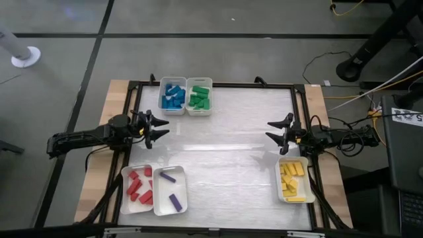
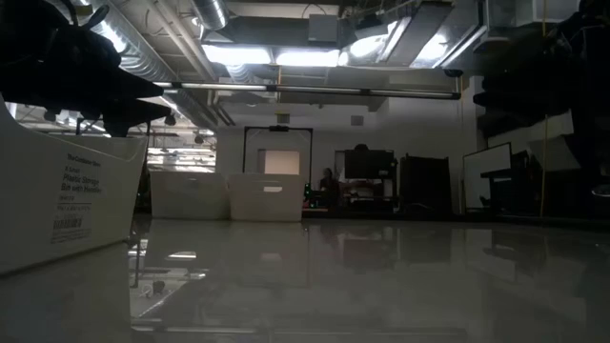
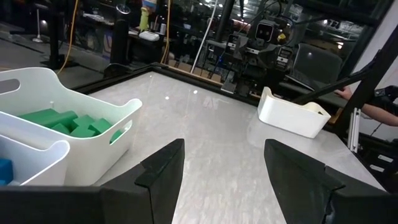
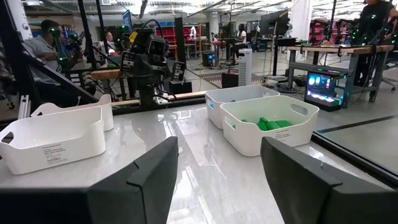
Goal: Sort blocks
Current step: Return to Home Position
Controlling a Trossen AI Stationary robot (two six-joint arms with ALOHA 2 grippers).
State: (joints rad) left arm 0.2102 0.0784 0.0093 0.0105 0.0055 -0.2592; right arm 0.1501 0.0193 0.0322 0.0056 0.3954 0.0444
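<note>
You have two trays at the table's far edge, left of middle, another pair in its near left corner, a lone tray in the near right corner, blocks in all.

both the left arm and the right arm are black, built of slim rounded segments. the left gripper and right gripper each carry 2 matte black, wedge-shaped fingers with flat angular faces. thin black cables loop along the right arm.

white bin | printed side label | reads roughly "Plastic Storage Bin" | remaining lines illegible
</note>
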